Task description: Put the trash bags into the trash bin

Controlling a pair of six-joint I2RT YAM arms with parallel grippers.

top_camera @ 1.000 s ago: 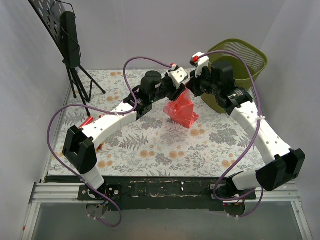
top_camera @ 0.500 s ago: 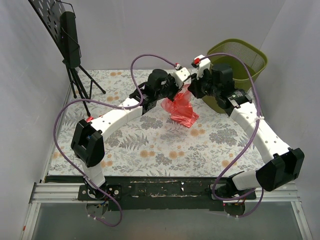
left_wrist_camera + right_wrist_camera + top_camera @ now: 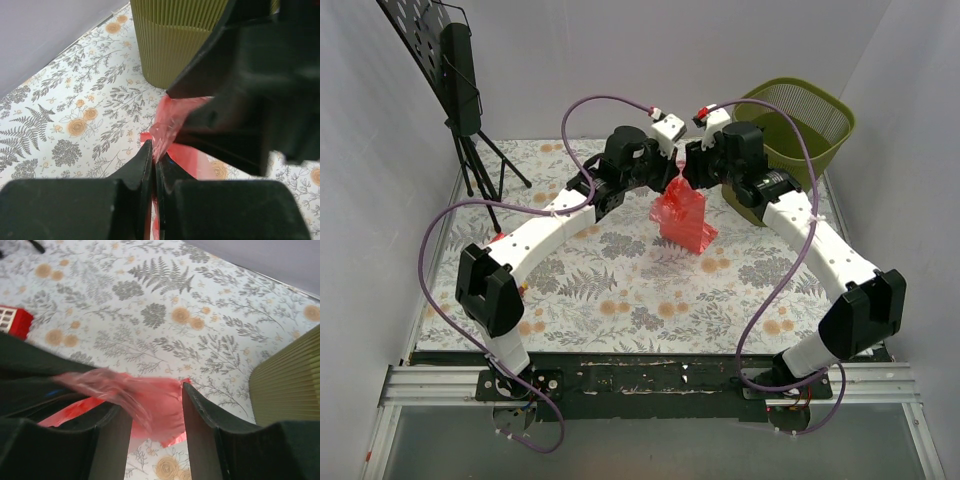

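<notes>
far left: black music stand [image 3: 415, 35] with a perforated tray, on tripod legs at the back-left corner of the counter [image 3: 620, 290]. The counter carries a white cloth printed with grey ferns and orange flowers. A small flat red piece [image 3: 12, 321] with white squares lies on the cloth at the left edge of the right wrist view, left of the bag.

left arm reaches in toward centre-back. left gripper [image 3: 153, 156]: jaws fully closed, pinching a fold of the thin, translucent red plastic trash bag [image 3: 686, 215]. In the left wrist view the film comes straight out from between the fingertips.

The bag hangs crumpled over mid-counter, its top edge up between the two grippers and its lower end down at the cloth. Can't tell whether it rests on the cloth. It is outside the bin, just left of it.

right gripper [image 3: 152, 402]: jaws parted. The red film runs across the gap between the two fingers, loose and blurred, and does not look pinched. It sits nose to nose with the left gripper over the top of the bag.

right: olive-green plastic mesh trash bin [image 3: 805, 115] with a rounded-square mouth and solid rim, upright at the back-right corner of the counter, by the wall. In the top view the right arm crosses in front of the bin's lower wall.
</notes>
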